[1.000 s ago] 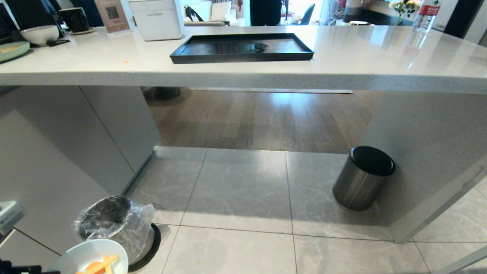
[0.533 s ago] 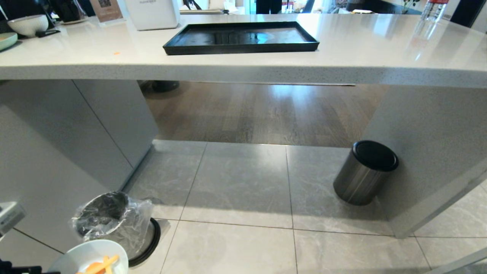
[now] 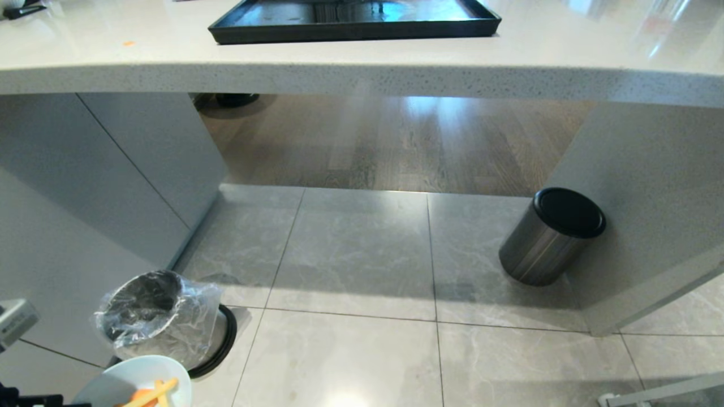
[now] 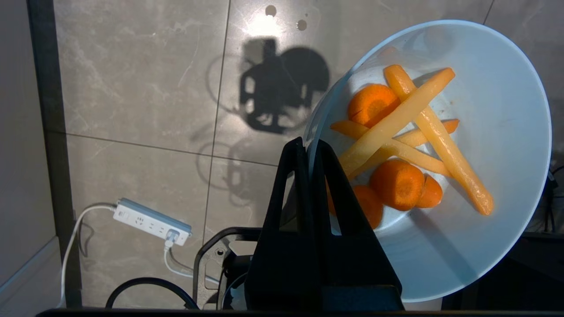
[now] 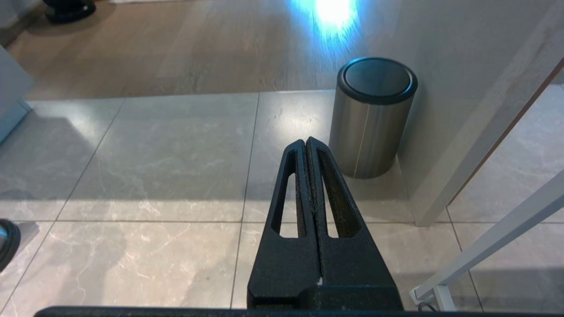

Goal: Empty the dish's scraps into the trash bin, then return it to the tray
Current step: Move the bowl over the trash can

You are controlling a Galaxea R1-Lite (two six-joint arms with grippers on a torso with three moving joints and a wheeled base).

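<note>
The dish (image 4: 498, 132), a pale blue-white bowl, hangs high over the tiled floor at the bottom left of the head view (image 3: 127, 381). My left gripper (image 4: 308, 147) is shut on its rim, one finger inside and one outside. The scraps (image 4: 396, 145), orange carrot rounds and pale yellow sticks, lie in the dish's middle. The trash bin (image 3: 158, 316) with its crinkled clear liner stands on the floor just beyond the dish, its mouth uncovered. The black tray (image 3: 350, 33) lies on the counter at the top, with nothing seen on it. My right gripper (image 5: 306, 141) is shut and holds nothing, high over the floor.
A steel cylinder with a flat black top (image 3: 551, 237) stands against the counter's right support panel (image 3: 650, 198). A grey cabinet (image 3: 85, 186) closes the left side. The counter's edge (image 3: 339, 76) overhangs. A white power strip (image 4: 152, 221) and cables lie beneath the left arm.
The head view has tipped down: counter and tray slid toward the picture's top, the back items left view. Dish and both grippers keep their places.
</note>
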